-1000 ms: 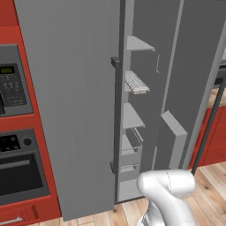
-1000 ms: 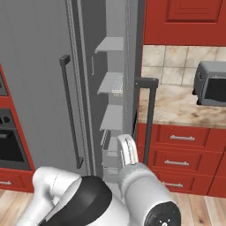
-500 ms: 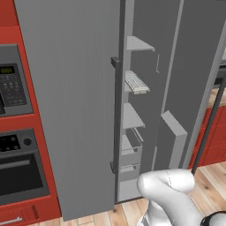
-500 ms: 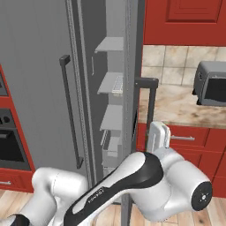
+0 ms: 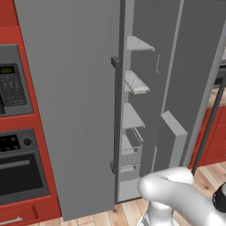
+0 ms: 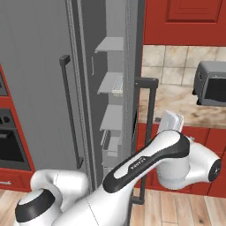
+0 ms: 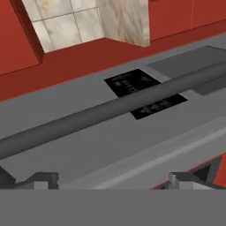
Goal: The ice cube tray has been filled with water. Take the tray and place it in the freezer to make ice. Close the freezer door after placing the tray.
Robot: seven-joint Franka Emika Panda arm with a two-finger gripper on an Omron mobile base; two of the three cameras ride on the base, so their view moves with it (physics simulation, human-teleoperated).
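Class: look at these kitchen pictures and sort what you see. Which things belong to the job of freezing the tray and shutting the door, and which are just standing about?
Belong to the job:
ice cube tray, on a freezer shelf
freezer, standing open
freezer door, with its dark bar handle
gripper, open, facing that door

Just standing about:
toaster on the counter
built-in oven
red cabinets

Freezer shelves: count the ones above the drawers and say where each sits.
3 in the open freezer: top shelf; middle shelf holding the ice cube tray; lower shelf above the drawers. More may hide above.

Flat, even rendered light (soft shadows), no glare.
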